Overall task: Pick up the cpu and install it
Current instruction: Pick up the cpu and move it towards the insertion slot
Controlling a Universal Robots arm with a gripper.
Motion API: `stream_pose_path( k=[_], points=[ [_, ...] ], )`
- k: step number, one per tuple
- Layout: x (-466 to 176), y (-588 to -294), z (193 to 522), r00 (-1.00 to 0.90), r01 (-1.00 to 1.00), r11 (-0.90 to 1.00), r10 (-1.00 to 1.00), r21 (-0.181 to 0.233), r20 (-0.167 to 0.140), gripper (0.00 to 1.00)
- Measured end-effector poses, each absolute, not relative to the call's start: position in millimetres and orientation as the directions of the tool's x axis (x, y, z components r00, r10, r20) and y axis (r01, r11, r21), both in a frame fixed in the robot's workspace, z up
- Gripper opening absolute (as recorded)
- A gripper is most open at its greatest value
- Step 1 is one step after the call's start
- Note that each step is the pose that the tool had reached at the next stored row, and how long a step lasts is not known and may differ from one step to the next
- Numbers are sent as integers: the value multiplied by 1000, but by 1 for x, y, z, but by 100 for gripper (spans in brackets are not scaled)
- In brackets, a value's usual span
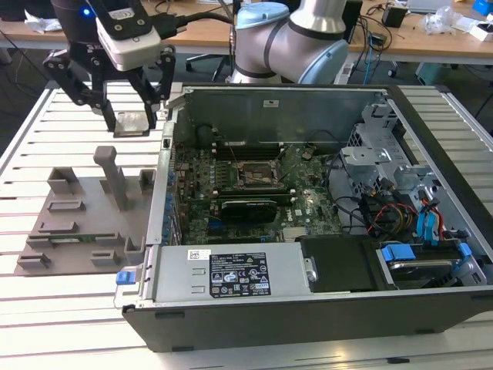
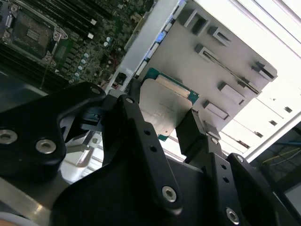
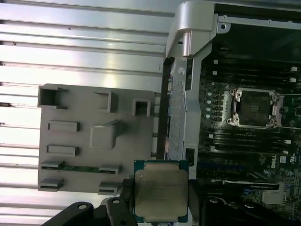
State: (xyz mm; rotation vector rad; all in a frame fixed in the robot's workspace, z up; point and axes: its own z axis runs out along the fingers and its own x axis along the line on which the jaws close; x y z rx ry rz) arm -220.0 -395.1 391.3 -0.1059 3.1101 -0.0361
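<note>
My gripper (image 1: 131,121) hangs in the air above the slatted table, just outside the back left corner of the open computer case (image 1: 308,308) as the exterior view shows it. It is shut on the cpu (image 1: 132,122), a thin square chip with a pale metal top. Both wrist views show the cpu (image 2: 162,106) (image 3: 160,193) clamped flat between the two black fingers (image 2: 136,117). The dark cpu socket (image 1: 254,173) (image 3: 254,108) with its metal frame sits on the motherboard inside the case, to the exterior view's right of the gripper and lower.
A grey fixture plate (image 1: 85,216) (image 3: 84,113) with upright posts lies on the table below the gripper. The case wall (image 1: 166,177) stands between the gripper and the motherboard. Drive cages and cables (image 1: 400,200) fill the case's right side. The arm's base (image 1: 293,38) stands behind the case.
</note>
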Motion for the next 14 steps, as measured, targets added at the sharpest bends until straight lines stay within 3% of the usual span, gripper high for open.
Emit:
stream_pose_path(
  k=[14],
  points=[
    [-178,-393,391,-997,-68,997,-68,-24,-29,55]
  ],
)
